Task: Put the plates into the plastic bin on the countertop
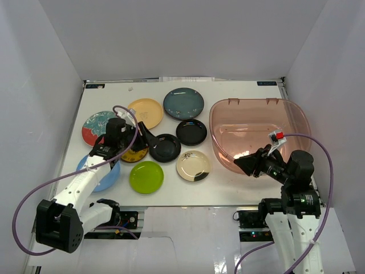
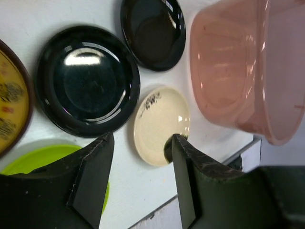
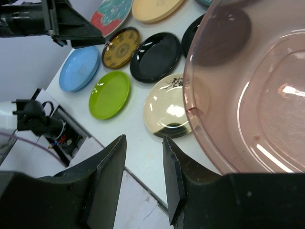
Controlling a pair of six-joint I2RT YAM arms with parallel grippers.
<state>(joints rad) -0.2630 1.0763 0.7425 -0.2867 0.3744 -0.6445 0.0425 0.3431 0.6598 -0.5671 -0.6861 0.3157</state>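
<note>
Several plates lie on the white countertop [image 1: 228,185]: red-and-teal [image 1: 94,127], yellow-orange [image 1: 145,112], dark teal [image 1: 183,103], two black [image 1: 191,132] [image 1: 165,148], a brown-rimmed yellow patterned one [image 1: 135,154], light blue [image 1: 101,174], lime green [image 1: 146,177] and cream [image 1: 193,165]. The pinkish plastic bin [image 1: 256,134] stands at the right and is empty. My left gripper [image 1: 147,135] is open and empty above the plates; its wrist view [image 2: 142,138] shows the cream plate [image 2: 159,124] past the jaws. My right gripper [image 1: 243,164] is open and empty by the bin's near-left corner, as its wrist view [image 3: 144,140] shows.
Pale grey walls enclose the table on three sides. The table's front edge [image 3: 143,183] lies nearer my arm bases than my right gripper does. The bin's rim [image 3: 190,112] nearly touches the cream plate [image 3: 169,109].
</note>
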